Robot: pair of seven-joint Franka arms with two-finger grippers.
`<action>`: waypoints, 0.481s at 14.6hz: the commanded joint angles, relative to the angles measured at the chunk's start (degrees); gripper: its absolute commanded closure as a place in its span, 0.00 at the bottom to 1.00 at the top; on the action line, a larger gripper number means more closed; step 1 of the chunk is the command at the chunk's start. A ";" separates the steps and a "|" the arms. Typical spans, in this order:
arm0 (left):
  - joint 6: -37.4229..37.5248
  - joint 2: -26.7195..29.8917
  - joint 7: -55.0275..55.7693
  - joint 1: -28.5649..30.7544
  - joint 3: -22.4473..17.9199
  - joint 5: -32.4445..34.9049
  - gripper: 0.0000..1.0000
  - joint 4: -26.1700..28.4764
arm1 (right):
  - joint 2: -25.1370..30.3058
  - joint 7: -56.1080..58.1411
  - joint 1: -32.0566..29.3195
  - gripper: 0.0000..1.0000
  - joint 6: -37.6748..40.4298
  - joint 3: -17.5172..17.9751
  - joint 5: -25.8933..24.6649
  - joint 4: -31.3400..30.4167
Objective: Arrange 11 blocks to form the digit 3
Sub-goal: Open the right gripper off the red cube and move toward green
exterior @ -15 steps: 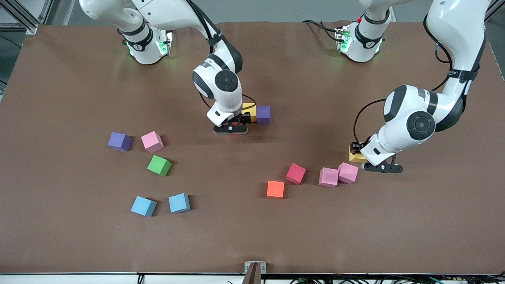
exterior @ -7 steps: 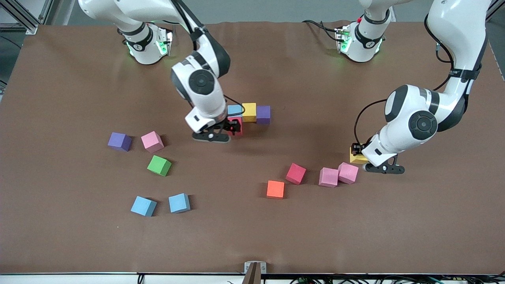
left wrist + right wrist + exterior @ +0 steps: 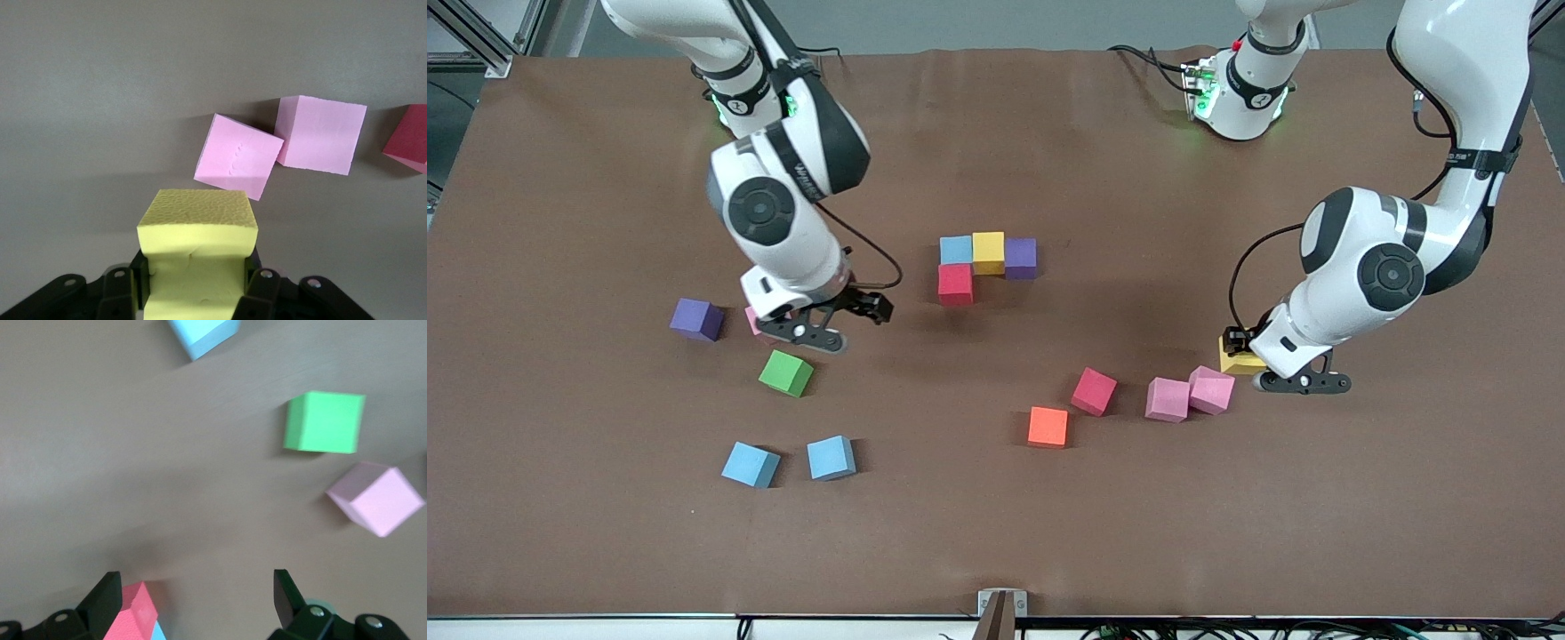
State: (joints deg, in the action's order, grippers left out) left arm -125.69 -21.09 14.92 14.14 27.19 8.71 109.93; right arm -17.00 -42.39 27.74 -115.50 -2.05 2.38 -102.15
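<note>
Four blocks (image 3: 985, 260) grouped (3 unfinished)

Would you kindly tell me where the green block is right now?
In the front view, the green block sits toward the right arm's end, just below the right hand, with two light blue blocks nearer the camera.

Matte foam blocks (image 3: 785, 372) on a dull brown table (image 3: 996, 533).

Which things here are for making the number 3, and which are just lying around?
For the job: started figure of four touching blocks; yellow block, held by the shut left gripper; open right gripper, hovering near the green block; orange block and other loose blocks.
Just there: cables by the left arm's base; metal bracket at the near edge.
</note>
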 commanded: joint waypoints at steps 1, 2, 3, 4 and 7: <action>1.06 0.87 1.24 0.18 0.06 -0.71 0.66 -0.33 | 0.57 0.29 -3.65 0.00 3.62 0.90 0.43 2.73; 1.06 0.87 1.86 0.18 0.06 -0.71 0.66 -1.12 | 0.39 0.46 -4.18 0.00 3.53 0.82 0.17 3.18; 1.06 0.96 1.95 0.18 0.06 -0.71 0.66 -1.56 | 0.30 0.81 -4.53 0.00 2.84 0.82 0.08 3.35; 1.06 0.87 2.04 0.18 0.06 -0.71 0.66 -2.35 | 0.04 0.81 -4.89 0.00 2.13 0.82 0.08 4.57; 1.50 1.92 2.21 0.97 0.06 -0.80 0.66 -3.15 | -2.77 0.55 -7.34 0.00 2.21 0.55 -0.27 6.87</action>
State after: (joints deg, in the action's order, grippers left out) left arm -125.68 -20.93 16.90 14.21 27.14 8.71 107.13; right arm -17.58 -42.05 22.52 -113.41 -2.14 2.33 -97.37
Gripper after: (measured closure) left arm 0.458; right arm 0.000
